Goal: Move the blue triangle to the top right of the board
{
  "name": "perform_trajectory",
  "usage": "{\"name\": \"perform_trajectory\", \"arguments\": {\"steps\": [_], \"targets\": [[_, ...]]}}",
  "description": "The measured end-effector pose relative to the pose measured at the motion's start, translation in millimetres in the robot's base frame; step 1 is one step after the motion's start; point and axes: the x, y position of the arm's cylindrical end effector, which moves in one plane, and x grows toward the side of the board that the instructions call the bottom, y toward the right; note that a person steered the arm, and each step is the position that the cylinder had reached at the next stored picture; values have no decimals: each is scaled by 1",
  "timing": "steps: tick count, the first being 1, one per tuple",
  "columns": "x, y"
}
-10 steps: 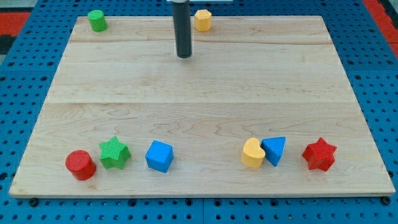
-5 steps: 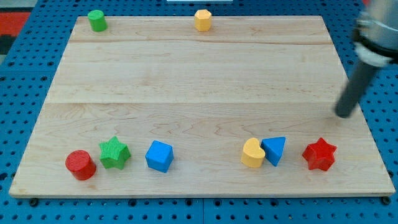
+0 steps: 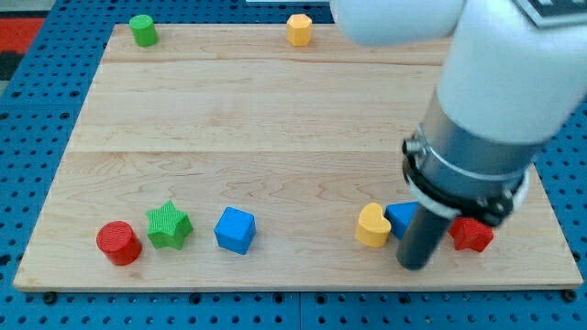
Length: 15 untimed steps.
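Note:
The blue triangle (image 3: pixel 401 216) lies near the board's bottom right, partly hidden by the rod, touching the yellow heart (image 3: pixel 372 225) on its left. My tip (image 3: pixel 415 265) rests on the board just below and to the right of the triangle, between it and the red star (image 3: pixel 472 235). The rod covers the triangle's right part, and the arm's dark lower end covers the top of the star.
A blue cube (image 3: pixel 235 230), a green star (image 3: pixel 169 225) and a red cylinder (image 3: pixel 118 243) sit along the board's bottom left. A green cylinder (image 3: pixel 141 29) is at the top left and a yellow hexagonal block (image 3: pixel 299 29) at the top middle.
The rod has swept from the top middle to the right edge and then down to the bottom right, beside the blue triangle. The blocks have not visibly moved.

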Motion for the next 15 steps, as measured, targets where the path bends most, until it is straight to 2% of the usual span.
{"name": "perform_trajectory", "arguments": {"steps": [2,3,4,5,6,7,8,9,10,11,13,14,15], "targets": [[-49,-34],[-70,-34],[-37,-25],[-23,1],[-31,20],[-64,21],[-75,43],[-42,43],[-32,59],[-56,48],[-144,54],[-135,34],[-104,6]]}}
